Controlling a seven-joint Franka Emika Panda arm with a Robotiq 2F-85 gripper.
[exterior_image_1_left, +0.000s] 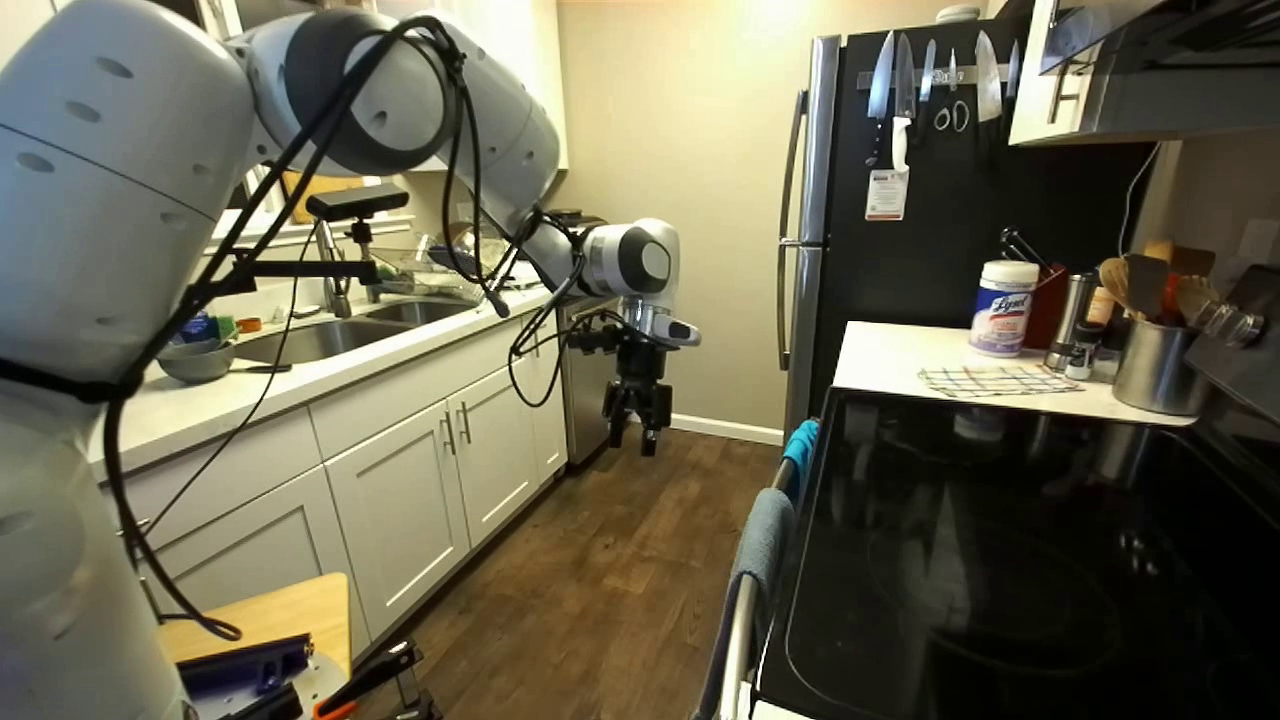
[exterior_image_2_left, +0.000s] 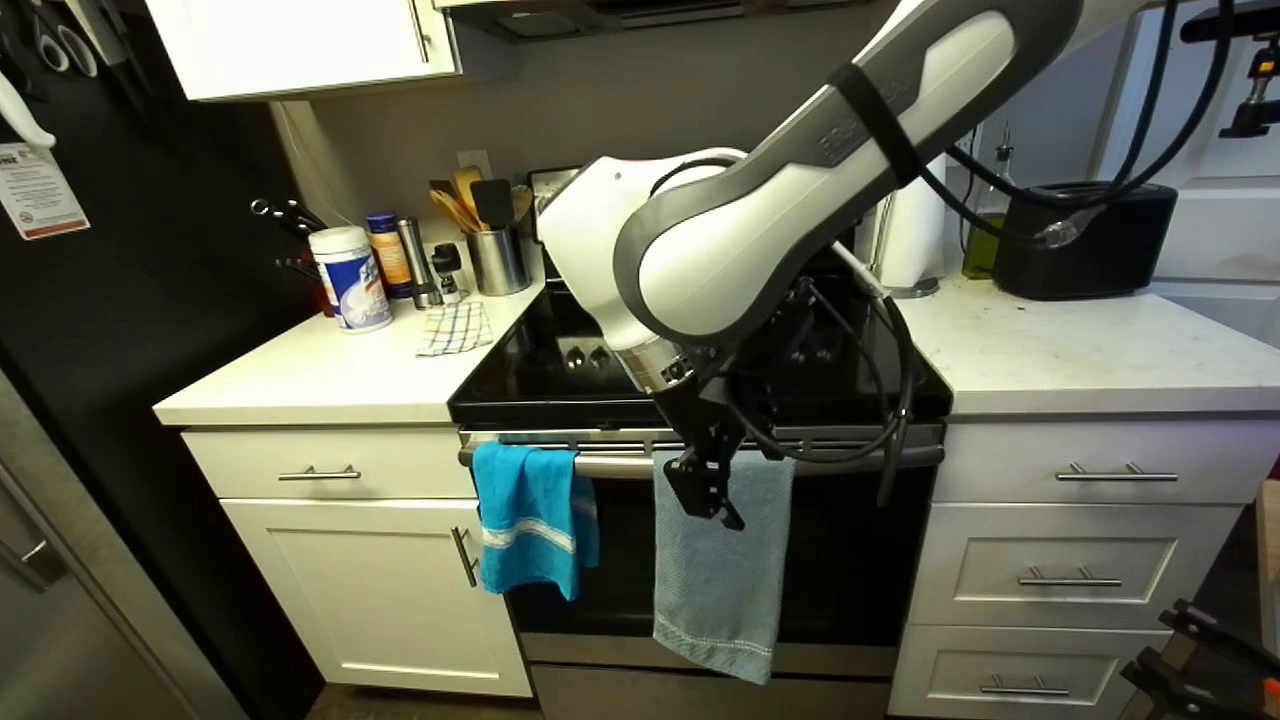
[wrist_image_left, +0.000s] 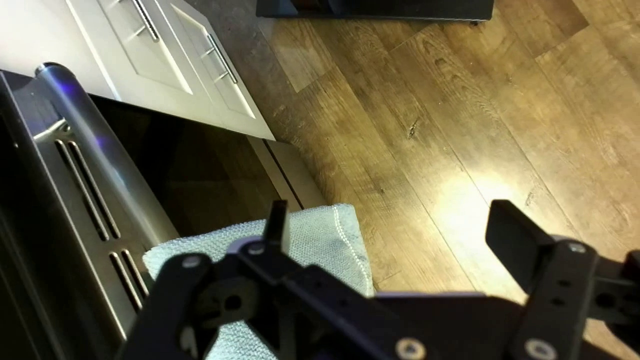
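Observation:
My gripper (exterior_image_1_left: 635, 438) points down over the aisle between the sink cabinets and the stove. In the wrist view its black fingers (wrist_image_left: 517, 245) stand wide apart, and only wooden floor (wrist_image_left: 410, 165) and a towel edge show behind the gap. Nothing is held. The nearest thing is a grey-blue towel (exterior_image_2_left: 720, 590) draped over the oven handle (exterior_image_2_left: 615, 466), with a pale stitched line near its hem. In an exterior view the gripper (exterior_image_2_left: 712, 497) overlaps this towel (exterior_image_1_left: 762, 535), but a gap separates them from another angle. A bright blue towel (exterior_image_2_left: 525, 520) hangs farther along the handle.
The black glass stovetop (exterior_image_1_left: 960, 560) borders the aisle, opposite the sink counter (exterior_image_1_left: 400, 345). A fridge (exterior_image_1_left: 810, 200) stands at the far end. A wipes tub (exterior_image_2_left: 350, 280) and utensil holder (exterior_image_2_left: 497, 262) stand beside the stove. A wooden board (exterior_image_1_left: 290, 610) sits near the arm's base.

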